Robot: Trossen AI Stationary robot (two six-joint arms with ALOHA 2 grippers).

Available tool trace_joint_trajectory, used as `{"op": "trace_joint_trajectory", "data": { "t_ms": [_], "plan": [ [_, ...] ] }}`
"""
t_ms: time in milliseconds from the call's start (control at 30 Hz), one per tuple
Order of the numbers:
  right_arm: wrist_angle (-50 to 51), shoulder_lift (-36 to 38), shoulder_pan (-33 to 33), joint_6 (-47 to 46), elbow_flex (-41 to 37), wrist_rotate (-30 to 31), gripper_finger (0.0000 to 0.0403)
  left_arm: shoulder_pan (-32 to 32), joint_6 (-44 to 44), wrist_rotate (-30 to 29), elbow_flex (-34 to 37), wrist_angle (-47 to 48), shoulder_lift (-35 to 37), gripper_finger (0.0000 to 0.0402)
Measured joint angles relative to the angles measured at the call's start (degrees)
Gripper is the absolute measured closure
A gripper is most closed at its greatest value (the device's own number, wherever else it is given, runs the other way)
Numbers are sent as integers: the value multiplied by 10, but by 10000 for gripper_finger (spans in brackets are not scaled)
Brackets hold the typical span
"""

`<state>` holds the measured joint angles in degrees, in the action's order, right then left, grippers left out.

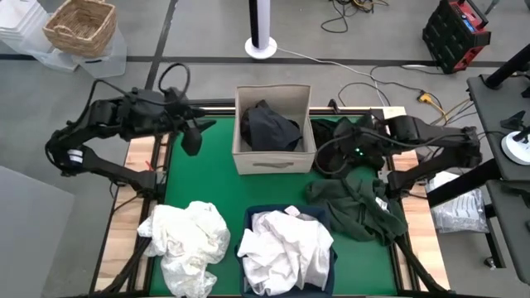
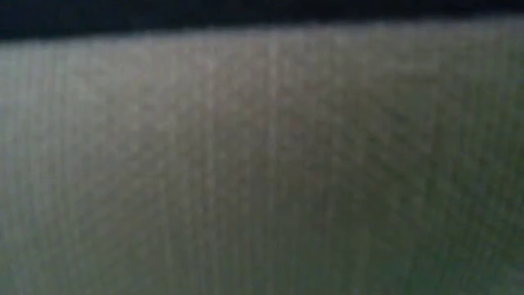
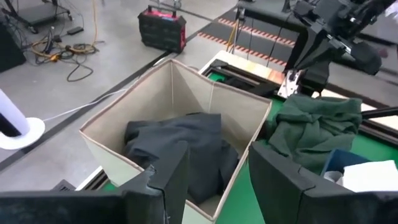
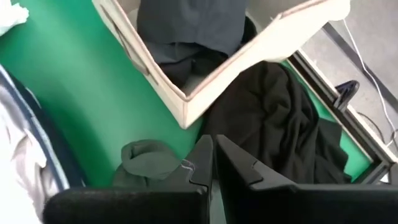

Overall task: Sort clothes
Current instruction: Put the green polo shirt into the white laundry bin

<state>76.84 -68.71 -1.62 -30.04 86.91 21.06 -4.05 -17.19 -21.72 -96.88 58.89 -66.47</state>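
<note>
1. Left end effector hangs over the green table just left of the beige box. From its wrist view the two dark fingers stand apart with nothing between them, so it's open and empty.
2. Right end effector sits on the right side of the box, well above the clothes there. The fingers look pressed together with only a thin slit between them. A scrap of olive fabric sits right at the tips, but I can't tell whether it's actually pinched.
3. Room to move: the widest bare green patch is left of the box, in front of the left arm. The right side is crowded, fabric running close to the table's edge.
4. Clothes: a dark charcoal garment is slumped inside the square, stiff-walled box. A black garment is bunched against the box's right wall. An olive green garment sprawls at front right, all soft folds.
5. A crumpled white garment lies loose at front left. Another white heap fills the navy bin at front centre.
6. The low view shows only a blurry grey-green weave right up against the lens.
</note>
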Motion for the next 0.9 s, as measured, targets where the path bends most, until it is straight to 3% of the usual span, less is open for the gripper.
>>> {"op": "trace_joint_trajectory", "data": {
  "t_ms": [267,567,733,900],
  "plan": [
    [-86,40,22,-14,-103,0,390,0,-1,-1,0,-2,-43,257],
    [-119,49,31,-15,-123,0,390,0,0,21,0,32,-58,257],
    [-119,49,34,-32,-123,0,390,0,0,86,0,114,-47,257],
    [-119,49,34,-41,-123,0,390,5,-28,215,1,200,-36,257]
  ]
}}
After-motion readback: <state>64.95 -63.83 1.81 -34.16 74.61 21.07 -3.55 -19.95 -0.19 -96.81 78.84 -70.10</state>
